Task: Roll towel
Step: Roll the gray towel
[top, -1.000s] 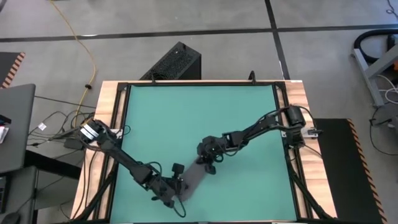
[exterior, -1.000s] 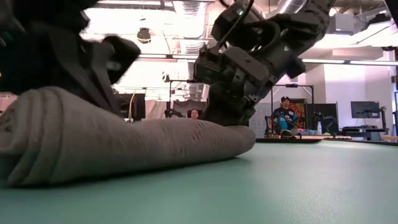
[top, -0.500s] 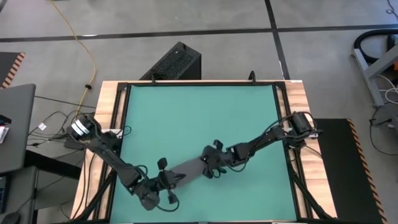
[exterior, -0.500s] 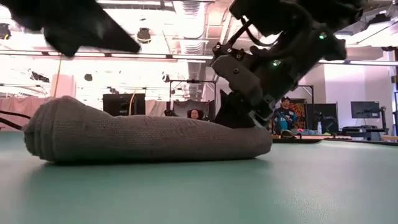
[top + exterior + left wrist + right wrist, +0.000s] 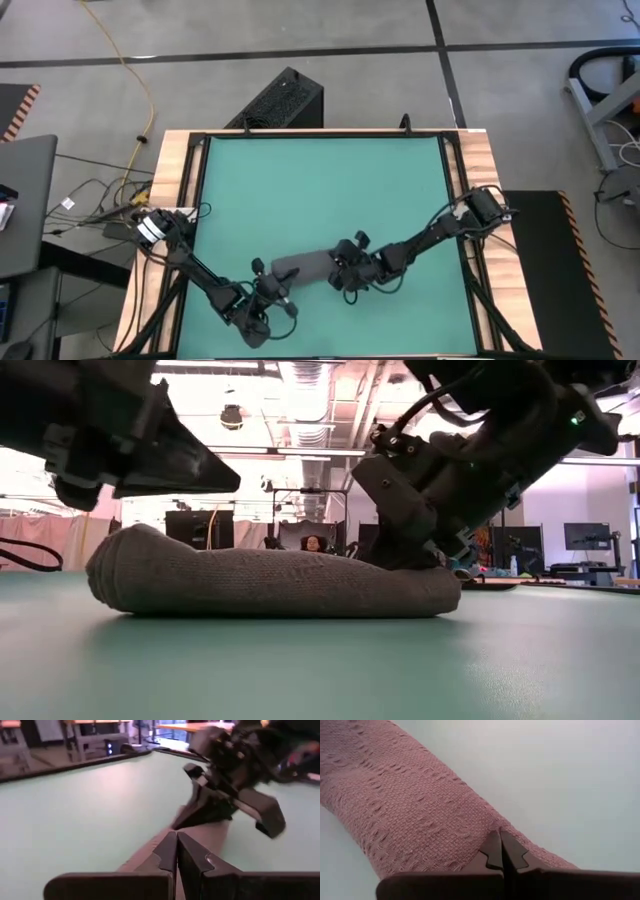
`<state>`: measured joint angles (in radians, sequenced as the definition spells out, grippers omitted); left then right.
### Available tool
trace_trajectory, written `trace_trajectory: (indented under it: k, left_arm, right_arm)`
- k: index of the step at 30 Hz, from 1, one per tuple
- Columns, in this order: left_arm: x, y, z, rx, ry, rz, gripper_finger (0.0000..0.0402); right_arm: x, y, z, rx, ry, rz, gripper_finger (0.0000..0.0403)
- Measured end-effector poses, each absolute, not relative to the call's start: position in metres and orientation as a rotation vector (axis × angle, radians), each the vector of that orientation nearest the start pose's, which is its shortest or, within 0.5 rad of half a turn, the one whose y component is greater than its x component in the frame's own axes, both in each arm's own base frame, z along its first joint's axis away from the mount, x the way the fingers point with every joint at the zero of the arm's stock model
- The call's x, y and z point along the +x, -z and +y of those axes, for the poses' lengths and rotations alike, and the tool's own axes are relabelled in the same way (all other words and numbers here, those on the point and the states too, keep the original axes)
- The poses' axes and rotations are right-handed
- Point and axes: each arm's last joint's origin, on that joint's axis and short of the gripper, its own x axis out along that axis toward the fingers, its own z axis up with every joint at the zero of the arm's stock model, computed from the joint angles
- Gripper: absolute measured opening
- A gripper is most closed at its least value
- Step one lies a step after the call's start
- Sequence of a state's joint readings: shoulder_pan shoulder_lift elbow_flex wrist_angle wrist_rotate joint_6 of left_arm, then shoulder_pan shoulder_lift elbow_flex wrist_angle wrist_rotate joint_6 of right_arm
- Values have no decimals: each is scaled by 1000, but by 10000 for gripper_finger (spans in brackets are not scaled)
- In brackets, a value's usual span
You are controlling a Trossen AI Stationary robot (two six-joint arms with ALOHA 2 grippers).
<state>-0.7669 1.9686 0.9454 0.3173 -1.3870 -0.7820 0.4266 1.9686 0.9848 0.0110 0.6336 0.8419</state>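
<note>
No text, label, brand or number is legible anywhere.

In the low view's upper left, we saw the left gripper (image 5: 130, 445) cut off by the frame edge, its fingertips visible to us; the towel's (image 5: 270, 582) tag was hidden.

You are looking at a grey concrete floor (image 5: 330, 85) crossed by dark seams, with a yellow cable (image 5: 128, 60) trailing over it. Ceiling lights (image 5: 290, 452) are glowing beyond the green table (image 5: 320, 190).
</note>
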Motion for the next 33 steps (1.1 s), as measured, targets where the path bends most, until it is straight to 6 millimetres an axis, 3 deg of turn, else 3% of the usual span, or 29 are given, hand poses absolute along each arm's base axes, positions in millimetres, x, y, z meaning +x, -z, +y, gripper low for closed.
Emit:
trace_trajectory:
  k: [7, 12, 16, 21, 28, 33]
  left_arm:
    - [281, -116, -219, -233, -697, 60, 0]
    - [287, -90, -224, -314, -701, 46, 0]
    - [297, -76, -233, -307, -709, 40, 0]
    - [299, -73, -236, -196, -709, 96, 0]
    - [283, -81, -212, -74, -734, 304, 0]
    - [276, -80, -196, -75, -809, 344, 0]
  right_arm:
    - [329, -101, 142, 309, 553, 645, 3]
    - [328, -101, 142, 308, 559, 642, 3]
    - [328, -101, 142, 317, 566, 639, 3]
    - [325, -99, 143, 317, 580, 656, 3]
    - [317, -96, 140, 293, 658, 682, 3]
    - [317, -95, 135, 269, 684, 685, 4]
